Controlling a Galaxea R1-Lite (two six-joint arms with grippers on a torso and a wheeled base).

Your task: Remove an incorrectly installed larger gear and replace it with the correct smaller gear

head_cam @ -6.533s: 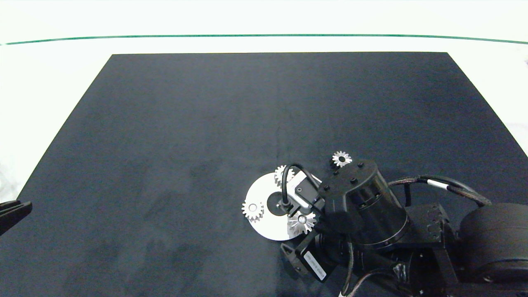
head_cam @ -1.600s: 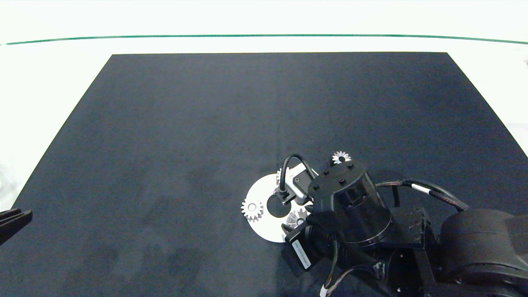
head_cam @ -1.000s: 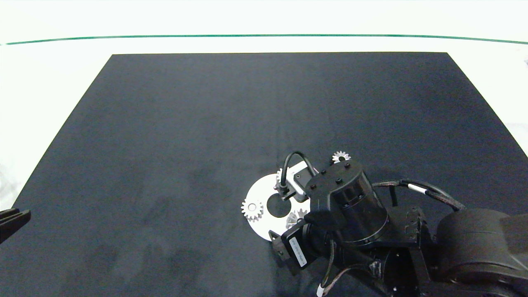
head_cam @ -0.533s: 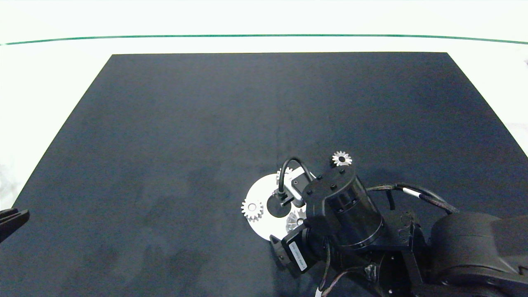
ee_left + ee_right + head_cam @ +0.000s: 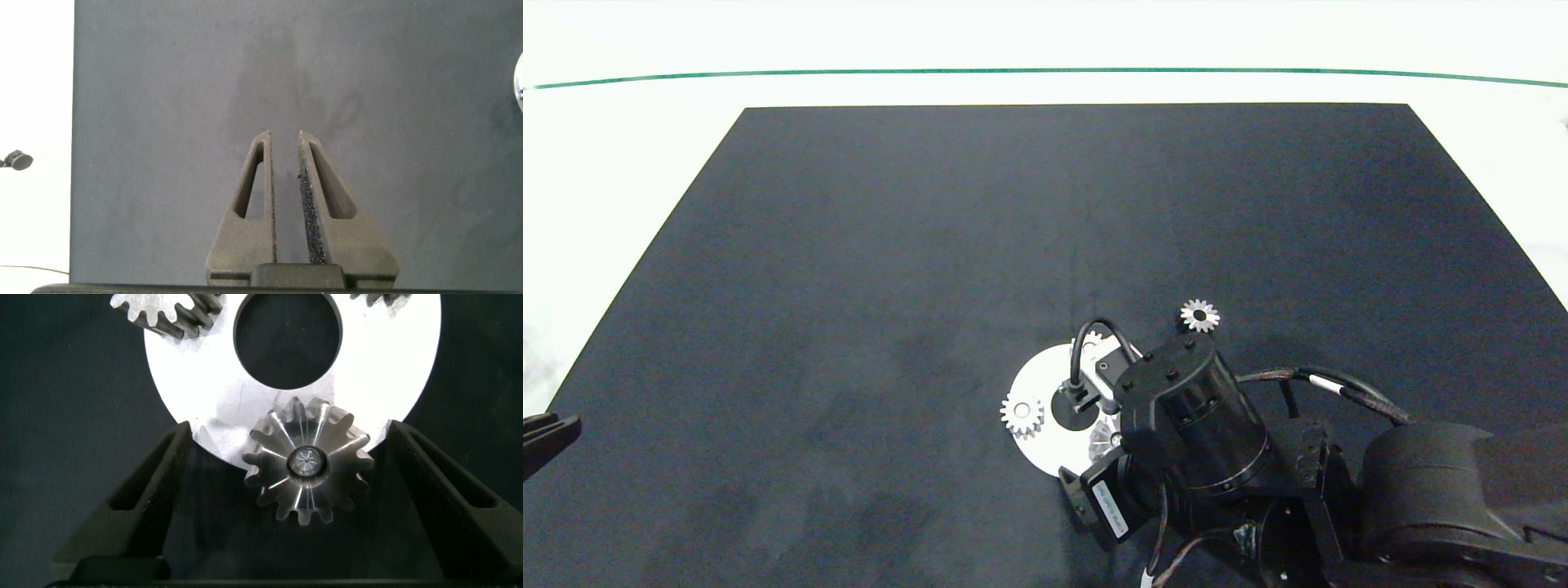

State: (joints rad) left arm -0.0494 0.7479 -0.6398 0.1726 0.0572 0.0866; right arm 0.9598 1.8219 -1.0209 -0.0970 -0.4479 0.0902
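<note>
With jaws spread wide astride the larger gear (image 5: 306,469), seated at the silver disc's (image 5: 392,392) rim near the counter's front edge, the right gripper (image 5: 290,498) seems poised to clamp and lift it.

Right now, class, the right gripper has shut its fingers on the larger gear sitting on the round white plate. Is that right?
Not quite. The right gripper is open, not shut. In the right wrist view its fingers stand wide on either side of the larger gear, clear of its teeth. The gear does sit on the round white plate.
</note>
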